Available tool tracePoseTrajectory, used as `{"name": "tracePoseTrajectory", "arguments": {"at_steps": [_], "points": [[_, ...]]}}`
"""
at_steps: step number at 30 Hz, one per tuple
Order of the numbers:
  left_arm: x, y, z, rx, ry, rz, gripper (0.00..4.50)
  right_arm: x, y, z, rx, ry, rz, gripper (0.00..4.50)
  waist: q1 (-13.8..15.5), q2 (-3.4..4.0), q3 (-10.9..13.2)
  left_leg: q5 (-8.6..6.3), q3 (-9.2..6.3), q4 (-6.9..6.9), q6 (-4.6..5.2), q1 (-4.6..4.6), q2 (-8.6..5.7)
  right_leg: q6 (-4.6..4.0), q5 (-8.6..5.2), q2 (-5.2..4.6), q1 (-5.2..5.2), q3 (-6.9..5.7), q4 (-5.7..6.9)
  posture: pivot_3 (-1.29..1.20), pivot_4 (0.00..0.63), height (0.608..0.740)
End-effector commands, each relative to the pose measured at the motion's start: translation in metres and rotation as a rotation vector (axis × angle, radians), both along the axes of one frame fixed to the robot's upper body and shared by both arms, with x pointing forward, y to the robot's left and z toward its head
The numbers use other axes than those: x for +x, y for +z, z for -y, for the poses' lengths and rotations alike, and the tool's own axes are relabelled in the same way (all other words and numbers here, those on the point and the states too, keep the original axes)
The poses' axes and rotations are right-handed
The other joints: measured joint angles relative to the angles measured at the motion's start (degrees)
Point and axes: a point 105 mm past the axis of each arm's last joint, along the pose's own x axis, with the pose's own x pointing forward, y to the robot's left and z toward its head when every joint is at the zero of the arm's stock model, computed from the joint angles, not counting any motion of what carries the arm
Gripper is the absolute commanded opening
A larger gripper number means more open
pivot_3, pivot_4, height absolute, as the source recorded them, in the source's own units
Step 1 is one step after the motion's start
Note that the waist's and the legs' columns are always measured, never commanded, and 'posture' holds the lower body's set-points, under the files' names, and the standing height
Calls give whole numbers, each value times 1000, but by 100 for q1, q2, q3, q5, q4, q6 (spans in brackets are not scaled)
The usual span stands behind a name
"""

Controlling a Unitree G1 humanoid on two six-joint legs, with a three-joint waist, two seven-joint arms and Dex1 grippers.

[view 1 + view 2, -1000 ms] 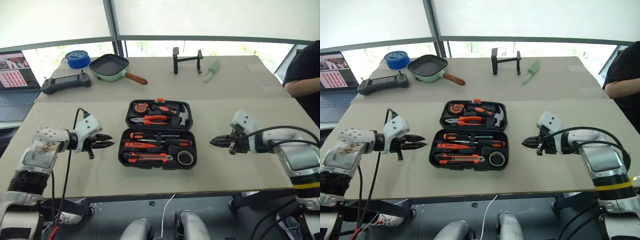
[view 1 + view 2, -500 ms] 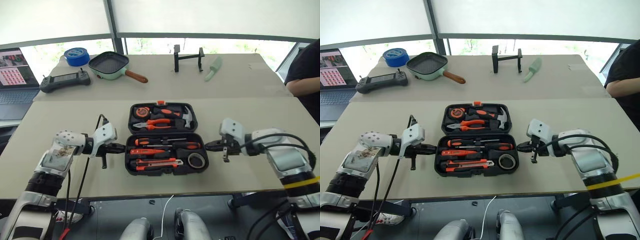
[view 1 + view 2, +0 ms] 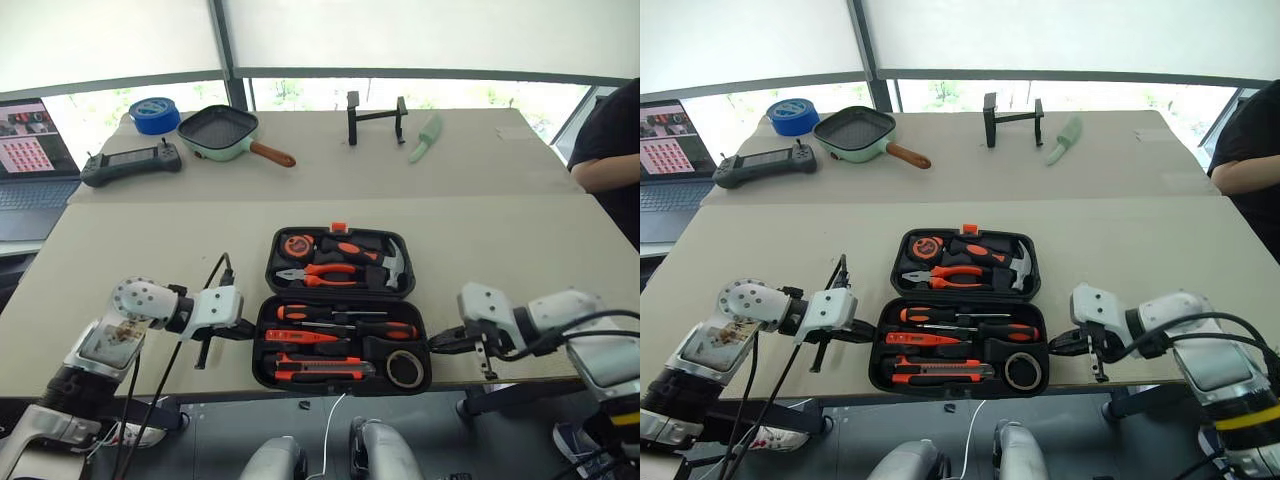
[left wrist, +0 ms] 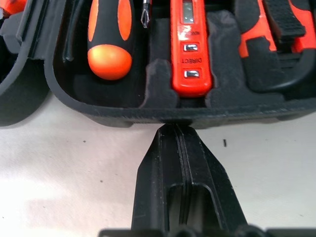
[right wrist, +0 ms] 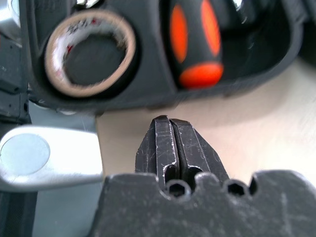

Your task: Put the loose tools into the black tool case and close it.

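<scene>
A: Listing item one: black tool case [image 3: 343,322], laid open flat at the near edge of the table [image 3: 140,235]. Contents of the near half?

B: Two black-and-orange screwdrivers [image 3: 345,322], a slim orange screwdriver [image 3: 310,344], a utility knife [image 3: 320,368] and a tape roll [image 3: 405,369] are seated in its recesses. Pliers [image 3: 318,274], hammer [image 3: 385,262] and tape measure [image 3: 297,244] are held in the far half.

A: Claws?

B: Left claw [image 4: 170,131]: clenched, nothing gripped, tip set against the case's left end wall. Right claw [image 5: 167,121]: clenched, nothing gripped, just beside the right end by the tape roll; contact cannot be told.

A: Lid?

B: Not yet closed.
</scene>
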Motion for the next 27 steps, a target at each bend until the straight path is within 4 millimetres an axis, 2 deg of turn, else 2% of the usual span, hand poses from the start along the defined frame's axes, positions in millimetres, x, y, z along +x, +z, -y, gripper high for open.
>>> {"name": "tracePoseTrajectory", "arguments": {"at_steps": [1, 4, 6, 8, 10, 11, 12, 14, 15, 17, 18, 20, 23, 25, 27], "points": [[-1, 7, -14, 20, 54, 9, 27, 9, 15, 12, 0, -77, 110, 0, -4, 0, 0, 0, 1, 0, 0, 2, 0, 0, 0, 0, 0, 2, 2, 0, 150, 740], [9, 17, -32, -5, 197, -33, 27, 30, 25, 24, 40, -253, 178, 0, -30, 0, 0, 0, 5, -4, 0, 9, 3, -6, 3, 3, 0, 11, 5, 0, 150, 740], [23, 29, -42, -92, 351, -90, 546, 43, 38, 25, 117, -365, 195, 0, -36, 0, 0, 2, 9, -4, -2, 10, 5, -13, 8, 6, 0, 12, 6, 0, 150, 740], [42, 48, -43, -264, 520, -188, 1130, 55, 54, 20, 230, -459, 178, 577, -19, -1, 1, 4, 8, -4, -5, 8, 5, -15, 10, 9, 0, 10, 10, 0, 150, 740], [57, 59, -41, -366, 629, -264, 1736, 63, 65, 15, 311, -521, 144, 964, 21, -2, 1, 5, 4, 1, -4, 7, 5, -15, 11, 10, 4, 7, 15, 0, 150, 740], [63, 62, -38, -401, 666, -309, 2258, 69, 69, 12, 353, -562, 126, 1462, 25, -3, 0, 6, -1, 9, -3, -1, 5, -13, 14, 11, 3, 1, 14, 0, 150, 740], [66, 65, -35, -429, 686, -349, 2480, 75, 73, 11, 384, -599, 111, 1684, 19, -4, -1, 6, -1, 10, -3, 0, 4, -13, 14, 11, 4, 0, 17, 0, 150, 740], [78, 66, -28, -476, 759, -425, 3264, 90, 79, 8, 436, -683, 87, 2443, 0, -5, -2, 6, 0, 10, -2, -1, 2, -10, 15, 9, 5, 2, 30, 0, 150, 740], [85, 65, -24, -486, 799, -450, 3518, 98, 80, 7, 452, -725, 74, 2704, -6, -6, -2, 6, 1, 13, -2, -2, -1, -9, 16, 8, 5, 1, 46, 0, 150, 740], [96, 60, -16, -479, 875, -499, 4239, 109, 77, 3, 442, -773, 45, 3453, -11, -6, -2, 6, 4, 16, -1, -7, -5, -7, 17, 7, 1, 1, 44, 0, 150, 740], [99, 58, -8, -483, 885, -531, 4458, 114, 71, 0, 421, -788, 31, 3502, -10, -6, -2, 6, 4, 18, -1, -8, -8, -6, 18, 7, -2, 0, 45, 0, 150, 740], [102, 55, 2, -484, 899, -575, 4458, 119, 64, -5, 392, -800, 5, 3502, -13, -6, -2, 7, 3, 19, -1, -10, -9, -6, 18, 7, -2, -3, 46, 0, 150, 740], [106, 49, 7, -490, 900, -568, 4458, 119, 57, -16, 369, -777, -7, 3502, -61, -6, -2, 7, 3, 17, -4, -7, -8, -6, 18, 6, -6, -2, 51, 0, 150, 740], [106, 46, 10, -478, 905, -558, 4458, 123, 49, -17, 341, -804, -6, 3502, -97, -6, -2, 8, 4, 17, -6, -4, -8, -7, 18, 5, -6, 2, 55, 0, 150, 740], [106, 43, 11, -471, 911, -552, 3921, 124, 43, -15, 318, -829, -11, 2979, -111, -5, -2, 8, 4, 23, -7, -3, -8, -6, 18, 4, -6, 2, 60, 0, 150, 740]]}}
